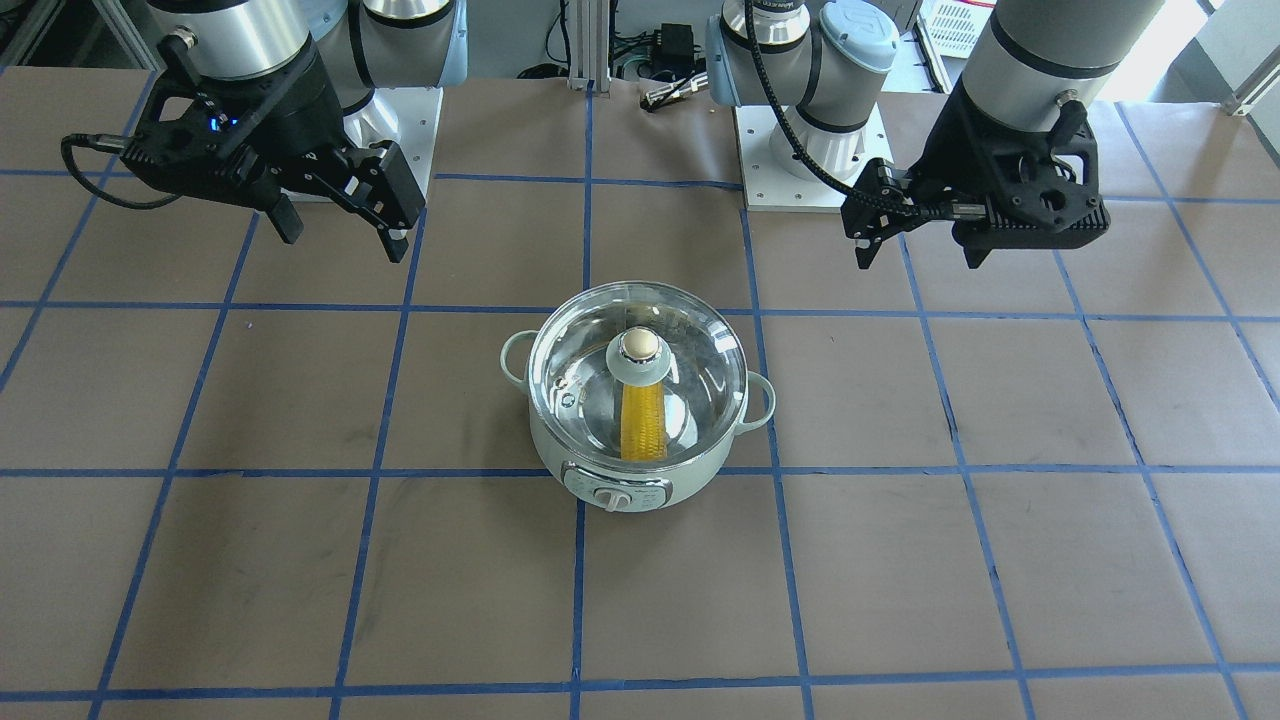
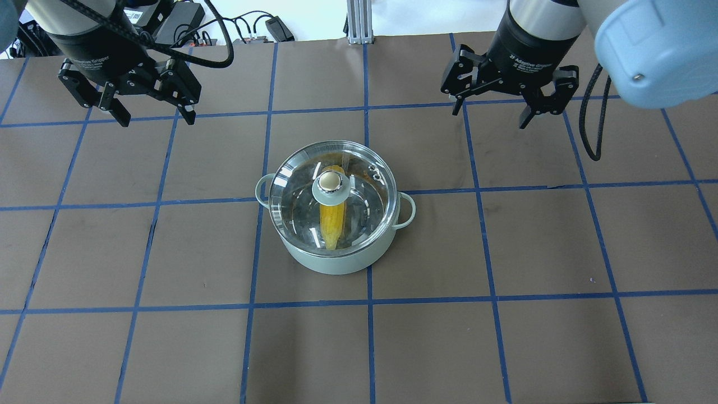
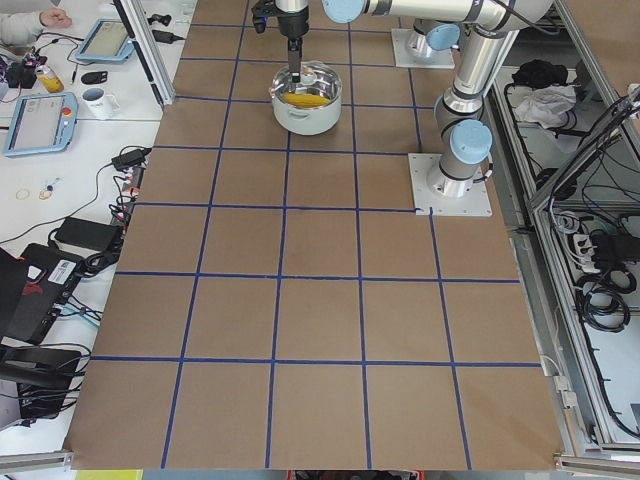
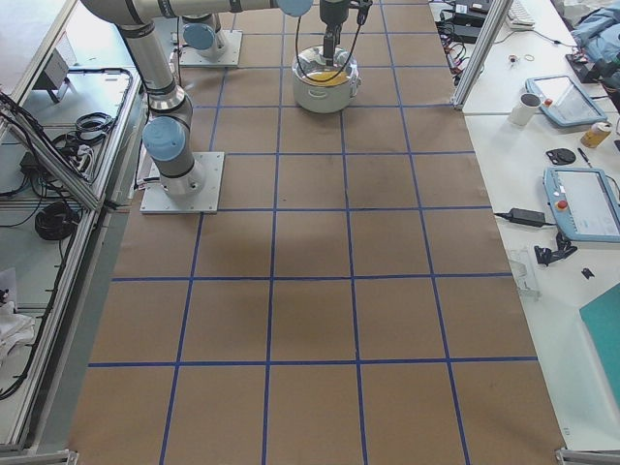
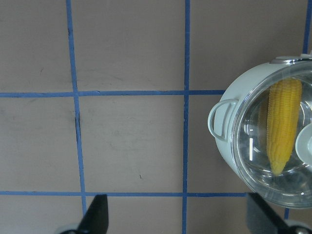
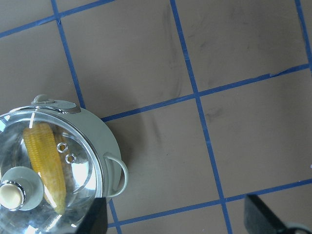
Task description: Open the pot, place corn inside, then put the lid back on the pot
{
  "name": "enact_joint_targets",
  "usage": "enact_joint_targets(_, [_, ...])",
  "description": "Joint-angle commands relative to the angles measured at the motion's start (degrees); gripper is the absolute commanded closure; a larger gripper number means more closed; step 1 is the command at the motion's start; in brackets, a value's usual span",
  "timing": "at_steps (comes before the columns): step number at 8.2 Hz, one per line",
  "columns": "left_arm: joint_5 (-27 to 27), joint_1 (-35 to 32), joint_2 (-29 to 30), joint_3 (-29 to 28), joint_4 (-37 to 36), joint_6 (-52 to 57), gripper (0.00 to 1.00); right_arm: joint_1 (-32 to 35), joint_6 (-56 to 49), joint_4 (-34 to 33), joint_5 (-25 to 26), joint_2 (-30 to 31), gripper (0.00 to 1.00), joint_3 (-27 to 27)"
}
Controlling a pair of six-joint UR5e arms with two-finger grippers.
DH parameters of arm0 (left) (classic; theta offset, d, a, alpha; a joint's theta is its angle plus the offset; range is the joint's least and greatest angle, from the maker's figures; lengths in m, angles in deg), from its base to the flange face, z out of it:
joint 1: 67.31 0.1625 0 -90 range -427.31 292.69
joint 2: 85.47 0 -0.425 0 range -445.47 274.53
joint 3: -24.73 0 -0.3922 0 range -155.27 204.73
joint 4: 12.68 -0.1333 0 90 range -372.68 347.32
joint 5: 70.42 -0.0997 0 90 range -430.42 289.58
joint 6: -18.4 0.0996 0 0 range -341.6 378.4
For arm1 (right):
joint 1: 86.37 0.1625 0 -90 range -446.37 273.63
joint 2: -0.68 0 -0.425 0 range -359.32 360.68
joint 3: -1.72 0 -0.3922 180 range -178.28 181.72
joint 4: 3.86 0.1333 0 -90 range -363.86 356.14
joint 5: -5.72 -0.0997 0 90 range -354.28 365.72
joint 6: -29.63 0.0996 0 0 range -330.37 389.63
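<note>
We are finding the pot [image 2: 331, 264] sitting near the middle of the overhead frame on the bench [image 2: 505, 336], with the lid [image 2: 291, 196] resting level across its rim. The corn [image 2: 332, 224] is lying inside, showing through the glass and running from the upper middle of the pot toward its lower edge. We are judging the task to be essentially complete.

The left end effector [image 2: 156, 115] is hanging in the upper left of the overhead frame, its fingers spread and gripping nothing. The right end effector [image 2: 492, 112] is hanging in the upper right, equally spread and empty. Both are hovering well apart from the pot.

We are treating the lid as the delicate piece. It is glass, so it is likely smooth, slippery at the dome and prone to chipping if dropped. The sensible place to take hold is the ball knob [image 2: 330, 180] at its centre, pinched from above.

We are expecting the pot to be stiff and the heaviest of the three things. Its loop handles [image 2: 406, 210] are offering the natural purchase at either side.

The corn is looking firm and rounded, so it may roll, and we are reckoning a pinch across its middle would suit it best.
</note>
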Motion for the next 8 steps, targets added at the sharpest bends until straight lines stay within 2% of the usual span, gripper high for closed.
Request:
enact_joint_targets(1, [0.02,0.0,0.08,-0.03,0.0,0.0,0.0,2.46,0.04,-0.73,-0.6,-1.43,0.0,-0.02])
enact_joint_targets(8, [0.02,0.0,0.17,0.05,0.0,0.0,0.0,2.55,-0.14,-0.03,-0.33,-1.17,0.0,-0.02])
